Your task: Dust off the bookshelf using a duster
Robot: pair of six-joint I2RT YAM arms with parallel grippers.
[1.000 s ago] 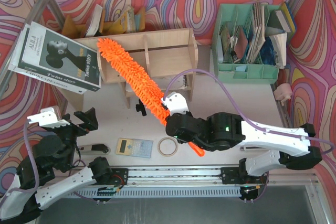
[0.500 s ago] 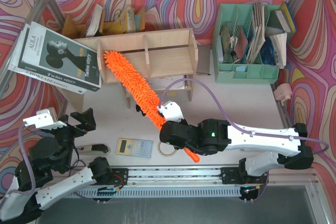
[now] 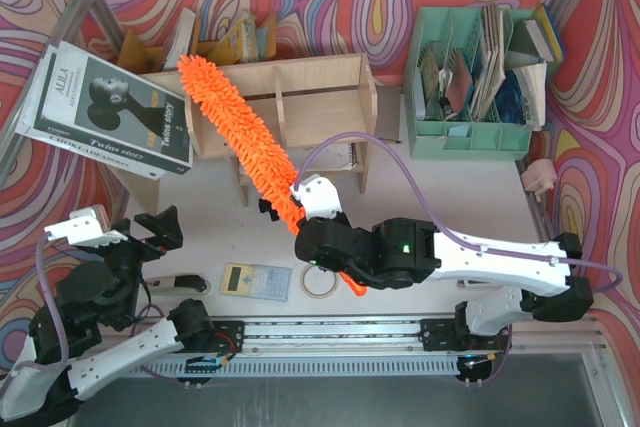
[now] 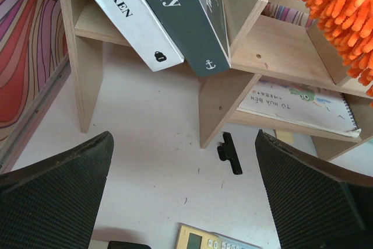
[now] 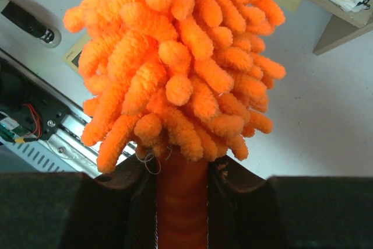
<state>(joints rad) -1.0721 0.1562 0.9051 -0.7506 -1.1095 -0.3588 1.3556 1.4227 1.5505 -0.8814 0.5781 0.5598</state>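
Over the bookshelf (image 3: 322, 97), duster (image 3: 235, 132) diagonal, tip up-left, handle tight in right tool (image 5: 180, 186); left tool (image 4: 183, 141) wide.

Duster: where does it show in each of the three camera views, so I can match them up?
Top external: the duster runs diagonally from the bookshelf's top left corner down to the table's centre.
Left wrist: only its fluffy edge, in the upper right corner.
Right wrist: it fills the centre, handle clamped in the right gripper.
Shared landmark: the bookshelf, upper half in left wrist, top right in right wrist.
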